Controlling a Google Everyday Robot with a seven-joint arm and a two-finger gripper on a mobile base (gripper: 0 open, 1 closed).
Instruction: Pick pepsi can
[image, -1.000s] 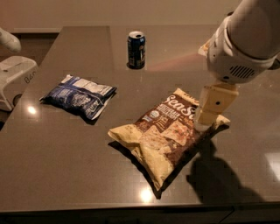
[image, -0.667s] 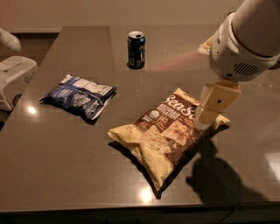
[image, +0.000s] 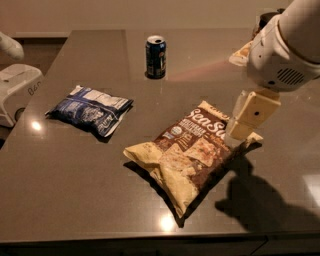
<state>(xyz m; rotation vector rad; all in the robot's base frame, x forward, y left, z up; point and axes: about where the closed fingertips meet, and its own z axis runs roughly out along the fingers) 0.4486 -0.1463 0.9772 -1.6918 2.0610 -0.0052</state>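
Observation:
The pepsi can stands upright at the far middle of the dark table. It is dark blue with a silver top rim. My gripper hangs from the white arm at the right. It is above the right end of the brown chip bag and well to the right of the can, nearer the camera. It is not touching the can.
A large brown-and-yellow chip bag lies in the middle right of the table. A flat blue-and-white snack bag lies at the left. A white object stands off the table's left edge. Another item sits behind the arm at the far right.
The arm and gripper have shifted only slightly. The can and both bags have not moved.

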